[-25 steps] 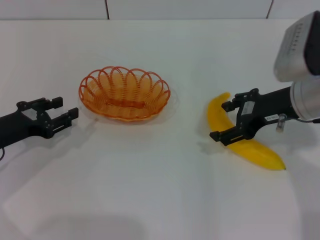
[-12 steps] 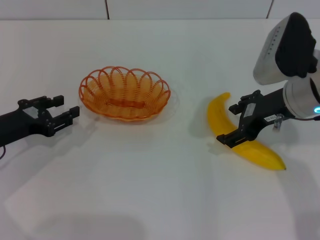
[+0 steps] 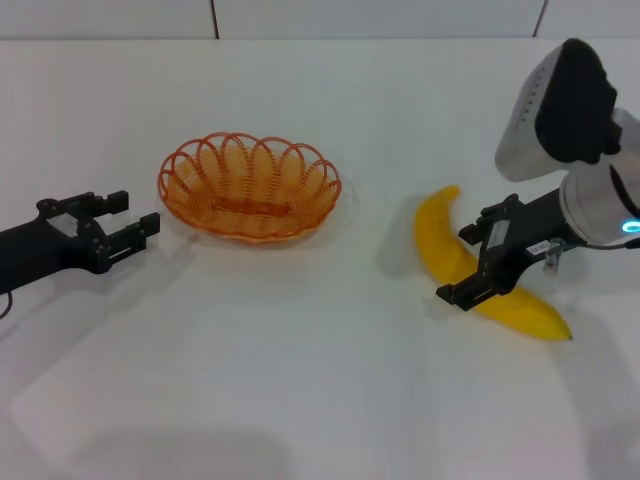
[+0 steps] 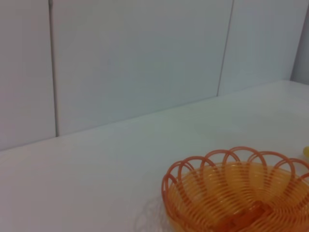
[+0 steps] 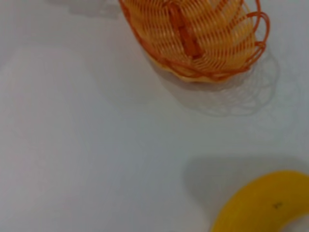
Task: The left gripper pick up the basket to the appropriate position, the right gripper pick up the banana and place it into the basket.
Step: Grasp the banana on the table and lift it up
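Over the banana (image 3: 478, 272) my right gripper (image 3: 476, 262) has dropped lower, jaws spread astride it; left gripper (image 3: 112, 226) waits open beside basket (image 3: 249, 186).

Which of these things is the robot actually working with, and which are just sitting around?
In the job: the orange basket; the banana; the right gripper, open astride the banana; the left gripper, open beside the basket.

Just there: the white table; the tiled wall.

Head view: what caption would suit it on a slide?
Right gripper open astride the banana; left gripper open beside the empty orange basket on the white table.
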Robot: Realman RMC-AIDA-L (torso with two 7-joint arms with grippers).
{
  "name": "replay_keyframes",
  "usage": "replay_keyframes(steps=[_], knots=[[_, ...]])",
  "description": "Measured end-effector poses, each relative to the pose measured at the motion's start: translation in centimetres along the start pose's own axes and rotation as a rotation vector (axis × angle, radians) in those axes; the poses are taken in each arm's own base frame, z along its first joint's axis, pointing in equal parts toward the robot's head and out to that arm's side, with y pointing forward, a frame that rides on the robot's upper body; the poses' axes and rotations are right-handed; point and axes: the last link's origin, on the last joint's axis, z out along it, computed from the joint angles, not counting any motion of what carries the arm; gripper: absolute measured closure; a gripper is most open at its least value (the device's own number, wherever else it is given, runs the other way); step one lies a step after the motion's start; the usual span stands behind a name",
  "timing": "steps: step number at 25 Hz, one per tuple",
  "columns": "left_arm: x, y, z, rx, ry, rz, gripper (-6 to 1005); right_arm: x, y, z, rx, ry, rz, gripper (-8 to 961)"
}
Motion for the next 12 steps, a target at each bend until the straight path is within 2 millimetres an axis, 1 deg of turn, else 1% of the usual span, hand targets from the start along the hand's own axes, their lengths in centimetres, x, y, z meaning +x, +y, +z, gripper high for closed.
replay_keyframes(steps=[4, 12], knots=[[0.04, 0.04, 0.07, -0.001, 0.001, 0.0, 439, -0.09, 0.08, 0.47, -0.015, 0.016, -0.004, 60], [0.2, 0.04, 0.24, -0.004, 0.003, 0.002, 440, -0.08, -0.08, 0.78, -0.014, 0.029, -0.007, 59]])
